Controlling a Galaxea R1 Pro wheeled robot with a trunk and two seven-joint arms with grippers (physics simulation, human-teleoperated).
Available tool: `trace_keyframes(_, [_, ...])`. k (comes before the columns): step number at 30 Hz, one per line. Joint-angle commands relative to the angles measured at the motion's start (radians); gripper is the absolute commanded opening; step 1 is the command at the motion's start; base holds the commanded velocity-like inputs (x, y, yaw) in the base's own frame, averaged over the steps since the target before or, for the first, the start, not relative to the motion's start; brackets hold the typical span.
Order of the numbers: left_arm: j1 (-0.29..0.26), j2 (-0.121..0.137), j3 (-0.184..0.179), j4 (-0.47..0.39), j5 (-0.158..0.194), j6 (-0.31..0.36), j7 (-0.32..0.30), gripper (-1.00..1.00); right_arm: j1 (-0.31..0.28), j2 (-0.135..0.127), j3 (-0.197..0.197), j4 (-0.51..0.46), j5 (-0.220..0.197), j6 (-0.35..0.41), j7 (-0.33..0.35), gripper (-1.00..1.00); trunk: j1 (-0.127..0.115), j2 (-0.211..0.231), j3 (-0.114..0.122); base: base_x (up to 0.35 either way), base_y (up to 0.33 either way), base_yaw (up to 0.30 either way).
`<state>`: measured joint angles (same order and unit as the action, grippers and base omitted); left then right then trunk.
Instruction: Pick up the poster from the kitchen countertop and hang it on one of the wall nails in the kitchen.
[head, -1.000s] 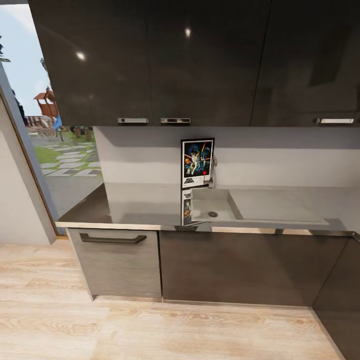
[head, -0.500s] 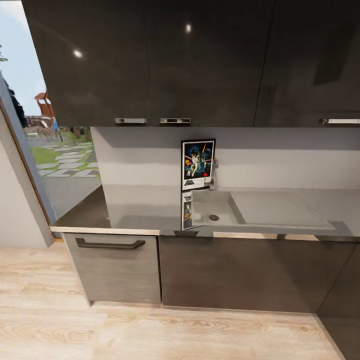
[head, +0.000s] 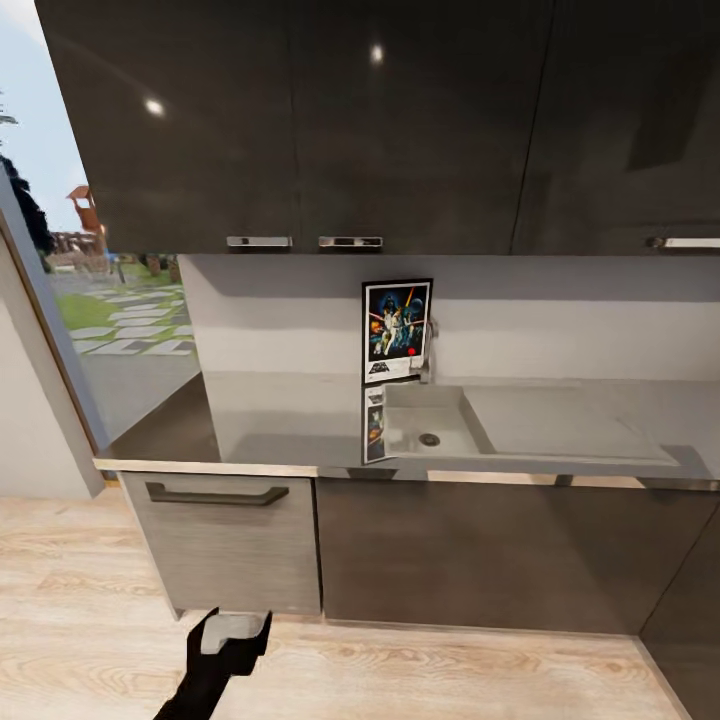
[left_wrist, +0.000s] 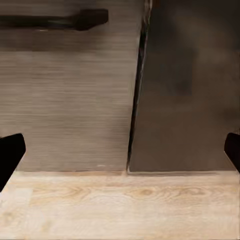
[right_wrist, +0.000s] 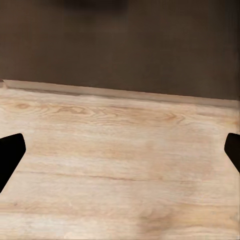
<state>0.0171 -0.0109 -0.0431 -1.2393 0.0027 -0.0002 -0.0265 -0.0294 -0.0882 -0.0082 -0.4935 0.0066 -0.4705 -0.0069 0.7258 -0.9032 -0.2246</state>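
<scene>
Fingertips of your left gripper (left_wrist: 120, 152) sit at opposite edges of its wrist view, spread wide and empty, facing the drawer (left_wrist: 65, 95) above the floor (left_wrist: 120, 205). Your right gripper (right_wrist: 120, 155) is equally wide and empty. The poster (head: 396, 330) stands upright against the backsplash at the counter (head: 290, 415) back, just beside the tap (head: 429, 350) and sink (head: 425, 425). Expect it light, stiff and thin; judge 1 side edge the best hold.

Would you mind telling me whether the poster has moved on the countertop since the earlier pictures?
No. The poster stands upright beside the tap at the sink's back left corner, as before; only the camera shifted.
</scene>
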Motion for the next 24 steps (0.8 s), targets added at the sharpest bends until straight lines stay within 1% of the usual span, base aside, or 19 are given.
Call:
trace_keyframes(1, [0.000, 0.000, -0.019, -0.049, 0.000, 0.037, -0.004, 1.00, 0.000, -0.004, -0.001, -0.006, 0.001, -0.008, -0.001, 1.00, 0.000, -0.001, -0.001, 0.001, 0.000, 0.000])
trace_keyframes(4, [0.000, -0.002, -0.069, -0.171, 0.000, 0.139, -0.005, 1.00, 0.000, -0.012, -0.001, -0.020, -0.001, -0.018, -0.003, 1.00, 0.000, -0.001, -0.001, 0.000, 0.000, 0.000])
trace_keyframes(5, [0.000, -0.007, -0.090, -0.224, 0.000, 0.193, -0.006, 1.00, 0.000, -0.015, -0.003, -0.029, -0.001, -0.022, -0.006, 1.00, 0.000, -0.001, -0.001, 0.000, 0.000, 0.000])
trace_keyframes(6, [0.000, -0.015, -0.097, -0.243, 0.000, 0.213, -0.006, 1.00, 0.000, -0.016, -0.007, -0.033, -0.002, -0.023, -0.009, 1.00, 0.000, -0.001, -0.001, 0.000, 0.000, 0.000])
trace_keyframes(9, [0.000, -0.043, -0.111, -0.280, 0.000, 0.254, -0.006, 1.00, 0.002, -0.018, -0.028, -0.047, -0.003, -0.025, -0.021, 1.00, 0.000, -0.001, -0.001, 0.000, 0.000, 0.000])
trace_keyframes(12, [-0.002, -0.069, -0.118, -0.298, 0.000, 0.277, -0.006, 1.00, 0.003, -0.020, -0.053, -0.056, -0.003, -0.027, -0.031, 1.00, 0.000, -0.001, -0.001, 0.000, 0.000, 0.000])
trace_keyframes(13, [-0.010, -0.083, -0.121, -0.306, 0.000, 0.287, -0.006, 1.00, 0.004, -0.020, -0.065, -0.059, -0.003, -0.027, -0.035, 1.00, 0.000, -0.001, -0.001, 0.000, 0.000, 0.000])
trace_keyframes(14, [-0.019, -0.090, -0.123, -0.308, 0.000, 0.291, -0.006, 1.00, 0.005, -0.020, -0.069, -0.060, -0.003, -0.027, -0.036, 1.00, 0.000, -0.001, -0.001, 0.000, 0.000, 0.000])
trace_keyframes(17, [-0.068, -0.112, -0.125, -0.313, 0.000, 0.318, -0.006, 1.00, 0.006, -0.021, -0.077, -0.062, -0.003, -0.027, -0.038, 1.00, 0.000, -0.001, -0.001, 0.000, 0.000, 0.000])
trace_keyframes(18, [-0.110, -0.123, -0.125, -0.315, 0.000, 0.354, -0.006, 1.00, 0.007, -0.021, -0.080, -0.063, -0.002, -0.028, -0.039, 1.00, 0.000, -0.001, -0.001, 0.000, 0.000, 0.000])
trace_keyframes(22, [-0.197, -0.136, -0.126, -0.316, 0.000, 0.430, -0.006, 1.00, 0.007, -0.022, -0.084, -0.064, -0.002, -0.029, -0.041, 1.00, 0.000, -0.001, -0.001, 0.000, 0.000, 0.000])
trace_keyframes(23, [-0.242, -0.145, -0.126, -0.317, 0.000, 0.455, -0.006, 1.00, 0.008, -0.022, -0.085, -0.064, -0.001, -0.030, -0.041, 1.00, 0.000, -0.001, -0.001, 0.000, 0.000, 0.000])
trace_keyframes(24, [-0.263, -0.150, -0.126, -0.317, 0.000, 0.464, -0.006, 1.00, 0.008, -0.023, -0.085, -0.065, -0.001, -0.030, -0.042, 1.00, 0.000, -0.001, -0.001, 0.000, 0.000, 0.000])
